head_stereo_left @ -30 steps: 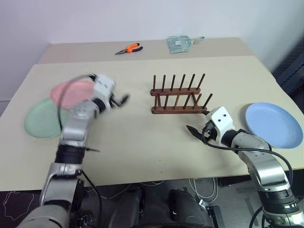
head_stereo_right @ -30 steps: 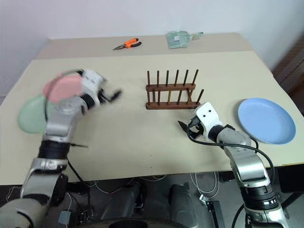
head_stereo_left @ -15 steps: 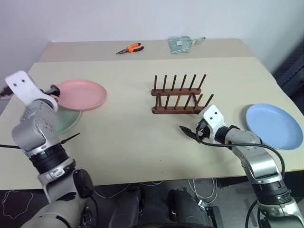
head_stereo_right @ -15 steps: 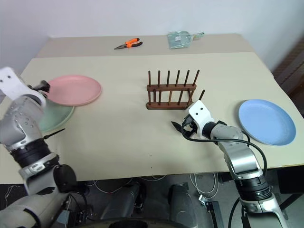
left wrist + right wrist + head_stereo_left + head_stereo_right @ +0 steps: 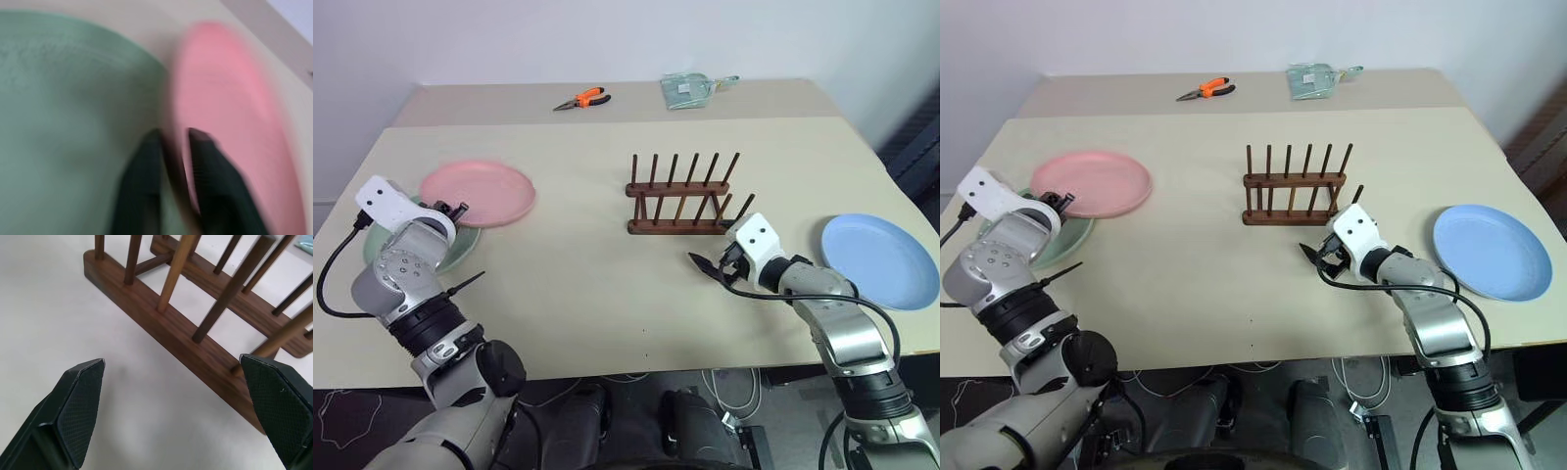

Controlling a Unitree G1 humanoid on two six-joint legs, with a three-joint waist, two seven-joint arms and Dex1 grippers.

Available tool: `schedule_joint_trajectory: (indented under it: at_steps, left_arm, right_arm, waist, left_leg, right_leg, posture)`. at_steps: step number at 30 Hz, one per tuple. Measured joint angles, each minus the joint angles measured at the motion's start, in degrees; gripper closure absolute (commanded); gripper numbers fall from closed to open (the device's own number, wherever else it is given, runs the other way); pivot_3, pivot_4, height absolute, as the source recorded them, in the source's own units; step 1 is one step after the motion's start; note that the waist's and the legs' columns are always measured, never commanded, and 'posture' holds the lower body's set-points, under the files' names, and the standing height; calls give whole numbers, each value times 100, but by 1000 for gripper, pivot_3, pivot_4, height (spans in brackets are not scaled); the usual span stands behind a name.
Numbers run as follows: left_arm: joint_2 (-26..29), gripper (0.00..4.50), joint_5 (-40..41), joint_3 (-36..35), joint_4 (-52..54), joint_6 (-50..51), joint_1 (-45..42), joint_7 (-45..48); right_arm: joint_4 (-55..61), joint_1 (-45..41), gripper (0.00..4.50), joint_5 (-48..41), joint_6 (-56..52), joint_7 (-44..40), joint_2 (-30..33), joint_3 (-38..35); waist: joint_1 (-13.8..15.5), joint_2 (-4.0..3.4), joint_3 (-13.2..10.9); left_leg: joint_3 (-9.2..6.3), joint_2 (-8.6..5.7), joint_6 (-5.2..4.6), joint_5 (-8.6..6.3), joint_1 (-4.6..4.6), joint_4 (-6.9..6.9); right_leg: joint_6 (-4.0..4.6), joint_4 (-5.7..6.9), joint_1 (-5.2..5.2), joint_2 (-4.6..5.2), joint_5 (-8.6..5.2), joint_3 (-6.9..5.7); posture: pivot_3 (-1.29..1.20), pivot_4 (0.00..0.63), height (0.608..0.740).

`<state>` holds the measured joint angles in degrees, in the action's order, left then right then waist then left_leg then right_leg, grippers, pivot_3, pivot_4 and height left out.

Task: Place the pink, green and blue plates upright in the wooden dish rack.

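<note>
The left gripper [image 5: 172,142] has swung out from near the wooden dish rack [image 5: 683,201] and pinched shut on the pink plate [image 5: 480,191]'s rim — plate flat, left of the rack, overlapping the green plate [image 5: 1062,240]. Right gripper [image 5: 713,264] gapes wide, empty, just before the rack, whose rails run left-right.

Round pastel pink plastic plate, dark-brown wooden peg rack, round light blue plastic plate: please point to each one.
Round pastel pink plastic plate [image 5: 480,189], left eye view, its middle.
Dark-brown wooden peg rack [image 5: 677,226], left eye view, front rail.
Round light blue plastic plate [image 5: 1487,249], right eye view, its middle.
</note>
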<state>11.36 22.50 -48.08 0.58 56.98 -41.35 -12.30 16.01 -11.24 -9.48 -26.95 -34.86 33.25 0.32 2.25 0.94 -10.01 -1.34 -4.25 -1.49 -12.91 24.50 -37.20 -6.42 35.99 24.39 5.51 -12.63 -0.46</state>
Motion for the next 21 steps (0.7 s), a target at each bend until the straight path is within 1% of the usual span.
schedule_joint_trajectory:
  at_steps: [2,6,9,11,14,16,18,21]
  left_arm:
    - [55,4453,139,136,5,-171,-16,200]
    - [170,4453,330,821,263,-493,-72,775]
    - [208,4453,337,1702,533,-639,-392,1129]
    - [139,4453,332,2207,647,-710,-651,1264]
    - [77,4453,279,2916,694,-818,-923,1447]
    - [-3,4453,199,3290,668,-863,-1057,1510]
    - [-200,4453,199,3503,657,-857,-1213,1510]
    - [-450,4453,312,3656,668,-828,-1335,1508]
  right_arm:
    - [270,54,0,-102,-129,-65,111,-113]
    - [926,-152,0,-273,-330,-160,282,-242]
    - [1258,-992,0,-235,-378,-136,270,-9]
    - [1299,-1551,0,-24,-313,-82,263,249]
    - [1128,-2158,0,607,42,-66,317,868]
    - [723,-2500,0,1232,449,-57,429,1353]
    - [317,-2785,0,1778,824,12,424,1694]
    - [-227,-2972,0,2457,1322,173,399,2028]
  waist:
    - [-4,1,-1]
    - [-8,6,-3]
    - [-13,10,-6]
    - [-12,10,-5]
    - [-14,9,-6]
    - [-18,9,-6]
    - [-18,10,-6]
    - [-19,11,-7]
  left_leg:
    - [0,0,-6,-4,0,-1]
    - [0,2,-5,-4,0,0]
    - [0,3,-4,-4,0,0]
    - [0,2,-4,-3,0,4]
    - [4,1,13,9,1,10]
    - [8,-1,16,13,1,8]
    - [9,-2,5,20,2,8]
    - [9,-1,6,23,2,9]
  right_leg:
    - [0,-1,-1,4,0,0]
    - [1,-1,0,6,0,1]
    - [2,-1,0,6,1,1]
    - [2,-6,1,5,1,1]
    - [2,-14,1,3,1,1]
    - [2,-14,2,1,1,2]
    - [2,-14,2,1,1,3]
    - [2,-15,2,0,0,4]
  posture:
    - [0,150,719]
    - [0,150,719]
    - [0,150,719]
    - [0,150,719]
    - [0,150,719]
    - [0,150,719]
    - [0,150,719]
    - [0,150,719]
